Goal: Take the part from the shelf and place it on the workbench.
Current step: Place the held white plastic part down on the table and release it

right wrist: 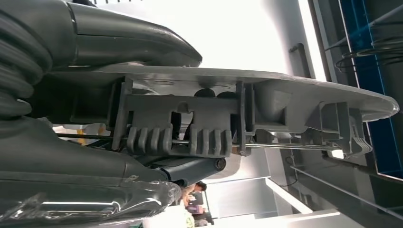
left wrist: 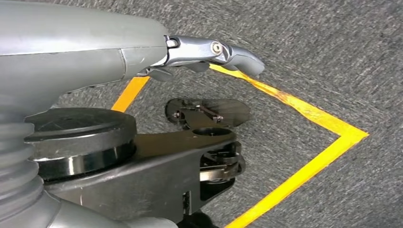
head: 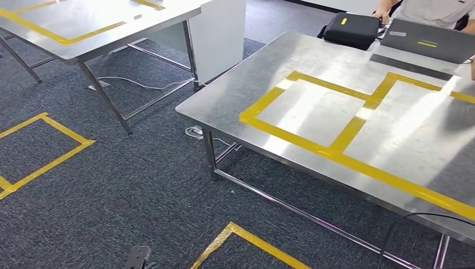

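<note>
Black case (head: 352, 29) beside laptop (head: 430, 40); person (head: 431, 10) behind.

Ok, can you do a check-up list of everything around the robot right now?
Surface: steel workbench with yellow tape boxes, nothing inside them.
Job's things: grey ribbed part, not yet on the workbench.
Clutter: black bag and laptop at the far edge.
Hands: right hand holds the part; left hand holds nothing, over the carpet.
Cables: white cable on the floor by the workbench leg; black cable at the near edge.
Surroundings: second steel table, taped carpet, a person behind the laptop.
</note>
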{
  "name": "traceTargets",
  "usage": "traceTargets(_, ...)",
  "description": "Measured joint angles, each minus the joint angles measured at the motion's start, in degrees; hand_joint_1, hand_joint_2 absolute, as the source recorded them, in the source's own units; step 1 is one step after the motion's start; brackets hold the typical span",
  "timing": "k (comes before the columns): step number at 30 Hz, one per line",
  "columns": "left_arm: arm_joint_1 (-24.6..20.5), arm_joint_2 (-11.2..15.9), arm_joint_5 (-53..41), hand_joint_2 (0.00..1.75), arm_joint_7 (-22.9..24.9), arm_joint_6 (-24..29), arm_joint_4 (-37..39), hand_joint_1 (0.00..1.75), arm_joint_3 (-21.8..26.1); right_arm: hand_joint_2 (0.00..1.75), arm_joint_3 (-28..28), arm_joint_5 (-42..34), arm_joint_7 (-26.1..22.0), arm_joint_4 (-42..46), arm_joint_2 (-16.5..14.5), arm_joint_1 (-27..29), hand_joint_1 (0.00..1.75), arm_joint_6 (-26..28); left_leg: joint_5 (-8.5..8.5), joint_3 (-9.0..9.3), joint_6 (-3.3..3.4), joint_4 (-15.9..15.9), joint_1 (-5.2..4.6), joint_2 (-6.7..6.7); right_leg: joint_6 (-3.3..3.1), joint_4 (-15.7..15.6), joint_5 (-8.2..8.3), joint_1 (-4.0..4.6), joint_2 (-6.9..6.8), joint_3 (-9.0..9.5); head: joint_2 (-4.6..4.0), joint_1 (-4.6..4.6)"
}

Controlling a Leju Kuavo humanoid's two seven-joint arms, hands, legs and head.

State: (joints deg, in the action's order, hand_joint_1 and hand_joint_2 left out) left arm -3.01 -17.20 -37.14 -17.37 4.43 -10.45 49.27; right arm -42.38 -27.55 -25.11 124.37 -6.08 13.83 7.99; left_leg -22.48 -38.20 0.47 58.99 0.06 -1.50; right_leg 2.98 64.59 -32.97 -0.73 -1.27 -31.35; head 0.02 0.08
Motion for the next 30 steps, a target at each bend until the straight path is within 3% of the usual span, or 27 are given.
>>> traceTargets(1, 0.0, 0.0, 0.0, 1.75, 0.0, 0.1, 0.0, 0.00, 0.0, 1.75, 0.0, -0.1, 0.0, 0.1, 0.0, 0.0, 1.75, -0.1, 0.00, 0.15, -0.12, 0.0, -0.07, -0.26, -0.14, -3.0, 1.58, 0.31, -1.00, 1.40, 0.00, -0.02)
traceTargets(3, 0.1, 0.0, 0.0, 1.75, 0.1, 0.2, 0.0, 0.00, 0.0, 1.75, 0.0, -0.4, -0.1, 0.3, 0.0, -0.2, 1.75, -0.1, 0.09, 0.41, -0.63, 0.0, -0.11, -0.92, -0.39, -5.5, 2.58, 0.76, -2.08, 2.10, 0.00, 0.03)
traceTargets(5, 0.1, 0.0, 0.0, 1.75, 0.2, -0.2, 0.0, 0.00, 0.1, 1.75, 0.1, -0.7, -0.2, 0.4, 0.0, -0.2, 1.75, -0.2, 0.12, 0.68, -1.41, -0.2, -0.01, -1.73, -0.96, -5.9, 2.91, 0.73, -1.06, 1.80, 0.00, 0.12)
traceTargets(7, 0.0, 0.0, 0.1, 1.75, 0.2, -0.8, 0.0, 0.00, 0.2, 1.75, 0.1, -0.7, -0.3, 0.6, 0.0, -0.3, 1.75, -0.2, -1.32, 0.36, -2.16, 1.0, 0.04, -1.19, -1.63, -6.4, 3.53, 0.45, 0.21, 2.01, 0.00, 0.05)
traceTargets(10, 0.1, 0.0, 0.1, 1.75, 0.3, -1.2, 0.0, 0.00, 0.4, 1.75, 0.1, -0.7, -0.4, 0.7, -0.1, -0.4, 1.75, 0.0, -6.73, -3.40, -2.66, 10.2, 0.06, 0.70, -2.19, -6.6, 4.04, 0.28, 2.12, 1.85, 0.00, -0.11)
traceTargets(11, 0.1, 0.0, 0.1, 1.75, 0.3, -1.2, 0.0, 0.00, 0.4, 1.75, 0.1, -0.7, -0.4, 0.7, -0.2, -0.4, 1.75, 0.0, -7.69, -4.60, -2.66, 13.0, 0.04, 0.93, -2.24, -6.6, 4.06, 0.31, 2.83, 1.78, -0.01, -0.12)
traceTargets(12, 0.1, 0.1, 0.1, 1.75, 0.4, -1.2, 0.0, 0.00, 0.5, 1.75, 0.1, -0.7, -0.4, 0.7, -0.2, -0.4, 1.75, 0.1, -7.48, -5.05, -2.58, 14.1, 0.01, 1.07, -2.25, -6.5, 4.06, 0.34, 3.58, 1.76, -0.01, -0.12)
traceTargets(14, 0.1, 0.1, 0.1, 1.75, 0.4, -1.2, 0.0, 0.00, 0.6, 1.75, 0.1, -0.7, -0.4, 0.7, -0.3, -0.4, 1.75, 0.1, -4.50, -3.28, -2.22, 10.9, -0.07, 1.47, -2.23, -6.5, 3.99, 0.40, 5.06, 1.88, -0.01, -0.12)
traceTargets(16, 0.1, 0.1, 0.1, 1.75, 0.4, -1.2, 0.0, 0.00, 0.7, 1.75, 0.1, -0.7, -0.4, 0.7, -0.4, -0.4, 1.75, 0.1, -1.49, -0.05, -1.69, 4.7, -0.08, 3.00, -2.14, -6.5, 3.80, 0.34, 6.21, 2.03, -0.01, -0.10)
traceTargets(19, 0.0, 0.1, 0.1, 1.75, 0.4, -1.0, 0.0, 0.00, 0.8, 1.75, 0.1, -0.7, -0.4, 0.7, -0.5, -0.6, 1.75, 0.3, -1.35, 2.97, -0.99, -0.2, 0.09, 5.55, -1.45, -6.5, 3.43, 0.10, 7.78, 1.57, -0.01, -0.19)
traceTargets(21, -0.1, 0.0, 0.0, 1.75, 0.4, -0.9, 0.0, 0.00, 0.8, 1.75, 0.1, -0.6, -0.4, 0.8, -0.5, -0.5, 1.75, 0.5, -2.06, 3.61, -0.72, -1.2, 0.12, 4.94, -0.69, -6.7, 3.31, -0.10, 8.85, 1.37, 0.00, -0.37)
traceTargets(22, -0.2, 0.0, 0.0, 1.75, 0.5, -0.9, 0.0, 0.00, 0.9, 1.75, 0.1, -0.6, -0.4, 0.8, -0.5, -0.4, 1.75, 0.7, -2.30, 3.99, -0.52, -1.8, 0.21, 4.35, -0.34, -6.5, 3.10, -0.06, 8.27, 1.29, 0.00, -0.27)
traceTargets(24, -0.3, -0.1, -0.2, 1.75, 0.6, -0.8, 0.0, 0.00, 0.9, 1.75, 0.1, -0.5, -0.4, 0.9, -0.6, -0.5, 1.75, 0.8, -2.42, 4.71, -0.08, -2.6, 0.45, 3.04, 0.20, -3.3, 1.31, 0.12, 5.37, -0.25, 0.00, 0.13)
traceTargets(25, -0.2, 0.0, -0.3, 1.75, 0.8, -0.9, 0.0, 0.00, 0.9, 1.75, 0.1, -0.4, -0.4, 0.9, -0.6, -0.6, 1.75, 0.9, -2.58, 5.03, 0.13, -2.7, 0.45, 2.35, 0.43, 0.1, -0.22, 0.13, 3.54, -2.05, 0.00, 0.35)
traceTargets(27, 0.0, 0.1, -0.5, 1.75, 0.9, -1.3, 0.0, 0.00, 0.9, 1.75, 0.1, 0.2, -0.6, 0.8, -0.6, -0.7, 1.75, 1.1, -3.06, 5.52, 0.27, -2.7, 0.46, 0.93, 0.93, 7.4, -2.64, -0.04, 2.10, -6.39, 0.00, 0.47)
traceTargets(28, 0.0, 0.2, -0.6, 1.75, 1.0, -1.6, 0.0, 0.00, 0.9, 1.75, 0.2, 0.7, -0.6, 0.8, -0.6, -0.7, 1.75, 1.3, -3.35, 5.83, 0.20, -2.7, 0.50, 0.24, 1.18, 9.2, -2.51, -0.19, 1.86, -7.76, 0.00, 0.47)
traceTargets(29, 0.1, 0.3, -0.7, 1.75, 1.1, -2.0, 0.0, 0.00, 0.9, 1.75, 0.2, 1.3, -0.6, 0.8, -0.7, -0.7, 1.75, 1.6, -3.66, 6.20, 0.08, -2.7, 0.56, -0.39, 1.41, 9.1, -1.35, -0.37, 1.66, -8.17, 0.00, 0.48)
traceTargets(30, 0.1, 0.5, -0.9, 1.75, 1.2, -2.2, 0.0, 0.00, 0.9, 1.75, 0.2, 1.9, -0.6, 0.7, -0.7, -0.7, 1.75, 1.9, -4.02, 6.71, -0.17, -2.7, 0.67, -1.01, 1.66, 6.7, 0.89, -0.58, 1.27, -7.43, 0.00, 0.48)
